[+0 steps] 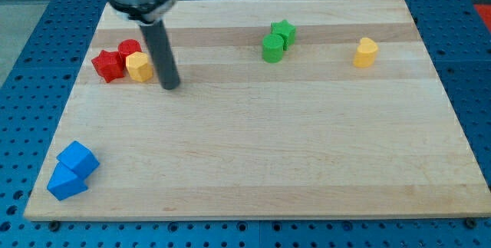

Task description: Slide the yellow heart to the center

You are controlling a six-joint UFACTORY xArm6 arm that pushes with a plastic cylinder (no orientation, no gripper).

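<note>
The yellow heart (pixel 366 51) lies near the view's upper right on the wooden board (pixel 253 156). My tip (pixel 170 86) is far from it, at the view's upper left, just right of a yellow block (pixel 140 67). That yellow block touches a red star (pixel 108 65) and a red block (pixel 129 49) behind it. The rod rises from the tip toward the view's top.
A green star (pixel 283 31) and a green block (pixel 272 48) sit together at the upper middle, left of the yellow heart. Two blue blocks (pixel 72 170) sit at the lower left corner. A blue perforated table surrounds the board.
</note>
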